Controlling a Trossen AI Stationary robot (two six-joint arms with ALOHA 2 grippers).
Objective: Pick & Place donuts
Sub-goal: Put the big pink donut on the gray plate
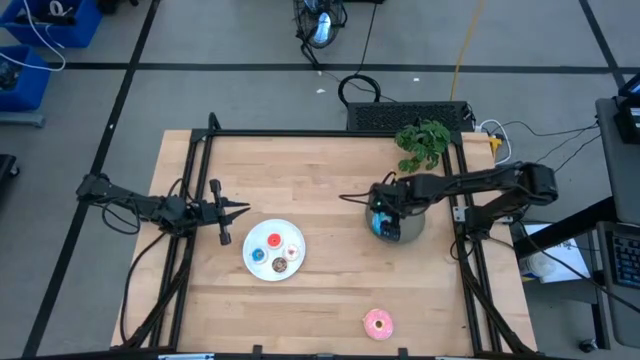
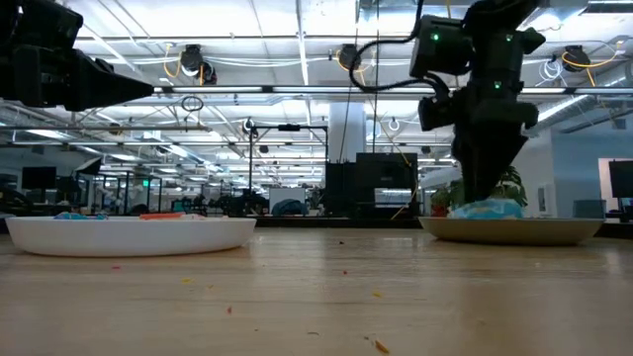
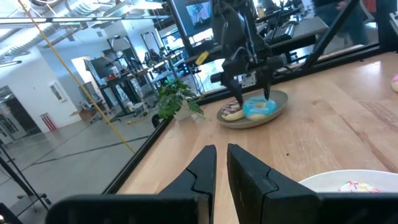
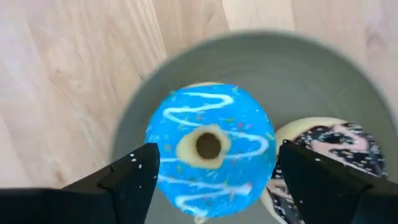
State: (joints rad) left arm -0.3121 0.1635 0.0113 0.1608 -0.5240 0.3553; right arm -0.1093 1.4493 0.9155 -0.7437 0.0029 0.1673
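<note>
My right gripper [image 4: 216, 157] is open over the grey plate [image 1: 412, 231], pointing down. Its fingers stand on either side of the blue-iced donut [image 4: 208, 149], which lies flat on that plate beside the chocolate donut [image 4: 339, 149]. The low view puts the same gripper [image 2: 485, 193] just above the blue-iced donut [image 2: 485, 210]. The pink-iced donut [image 1: 378, 323] lies alone on the table near its near edge. The small red [image 1: 274, 240], blue [image 1: 259, 255] and whitish [image 1: 292, 251] donuts lie on the white plate [image 1: 250, 262]. My left gripper [image 1: 238, 210] is held level, slightly open, left of the white plate.
A potted green plant [image 1: 422, 140] stands at the table's far right, just behind the grey plate. A black frame rail [image 1: 330, 133] runs along the far edge and down both sides. Bare wood lies between the two plates and toward the near edge.
</note>
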